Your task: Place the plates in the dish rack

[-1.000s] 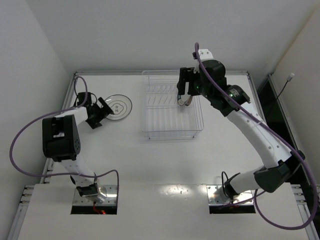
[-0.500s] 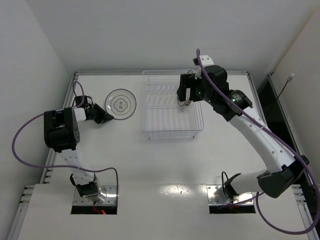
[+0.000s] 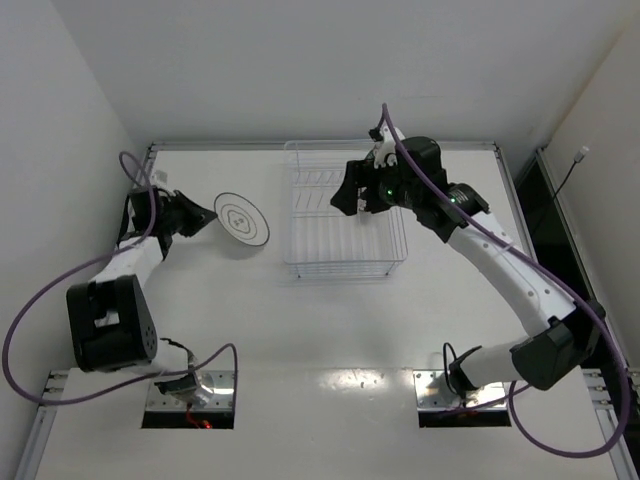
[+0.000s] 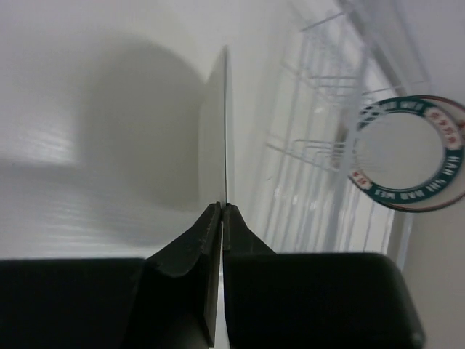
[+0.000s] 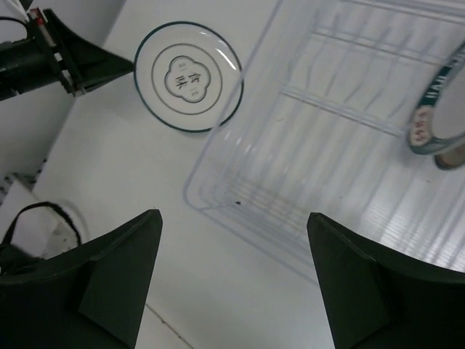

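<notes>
My left gripper (image 3: 208,215) is shut on the rim of the white plate with thin black rings (image 3: 244,222), held tilted off the table left of the dish rack (image 3: 345,270). The left wrist view shows this plate (image 4: 222,123) edge-on between the closed fingers (image 4: 221,209). A teal-rimmed plate (image 4: 407,153) stands in the rack (image 4: 312,94) with an orange-brown rimmed plate (image 4: 456,123) just behind it. My right gripper (image 5: 232,214) hangs open and empty over the rack's middle, looking down on the ringed plate (image 5: 187,76) and the teal rim (image 5: 436,109).
White walls close in the table on the left, back and right. A raised metal edge (image 3: 320,146) runs along the table's far side. The right arm (image 3: 500,260) reaches across the right half of the table.
My left gripper closed on the ringed plate's rim and raised it to a tilt. The right gripper moved left and lower over the rack, still open.
</notes>
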